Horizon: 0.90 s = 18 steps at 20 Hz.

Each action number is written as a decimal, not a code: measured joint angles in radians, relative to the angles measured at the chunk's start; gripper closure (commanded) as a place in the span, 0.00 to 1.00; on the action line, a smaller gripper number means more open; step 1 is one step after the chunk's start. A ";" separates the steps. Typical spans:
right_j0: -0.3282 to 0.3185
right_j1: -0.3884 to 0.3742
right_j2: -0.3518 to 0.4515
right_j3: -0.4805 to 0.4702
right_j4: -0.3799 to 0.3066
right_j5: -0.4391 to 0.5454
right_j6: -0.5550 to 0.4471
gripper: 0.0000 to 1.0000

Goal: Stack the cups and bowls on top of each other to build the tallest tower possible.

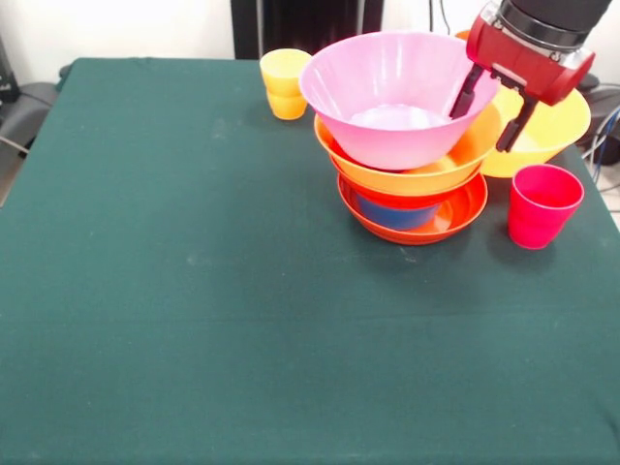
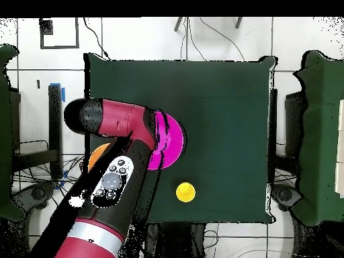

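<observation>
a: pink translucent bowl point(image 1: 395, 95) sits on top of the tower point(image 1: 412, 174), nested in a wide orange bowl point(image 1: 426, 176), with a shallow red-orange bowl point(image 1: 418, 221) lowest and a small blue bowl point(image 1: 395, 213) tucked inside it. the pile stands toward the far right of the green worktop point(image 1: 213, 291).

b: and the gripper point(image 1: 492, 108)?

a: its two fingers stand apart, straddling the pink bowl's right rim, one inside, one outside. i can't tell whether they touch the wall.

b: so how should this step go?

a: i'd judge the bowl is either just seated or about to be taken. either way, move straight up, no sideways drag, since the pile looks a little tilted and could slide.

b: what's left?

a: a yellow bowl point(image 1: 547, 131) behind the gripper, a red-pink cup point(image 1: 542, 205) just beside the tower, stacked yellow cups point(image 1: 285, 83) at the back.

b: arm pose?

a: from overhead the red arm point(image 2: 114, 175) reaches across from the base, its wrist over the bowls, hiding most of them.
</observation>
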 measured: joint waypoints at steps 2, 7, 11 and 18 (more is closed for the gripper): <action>0.000 -0.001 -0.003 0.000 0.000 0.000 0.000 0.00; 0.000 -0.012 -0.014 0.000 0.000 0.000 0.000 0.00; 0.000 -0.029 -0.020 0.000 0.000 0.000 0.000 0.00; 0.000 -0.090 -0.035 0.000 0.000 0.003 0.000 0.00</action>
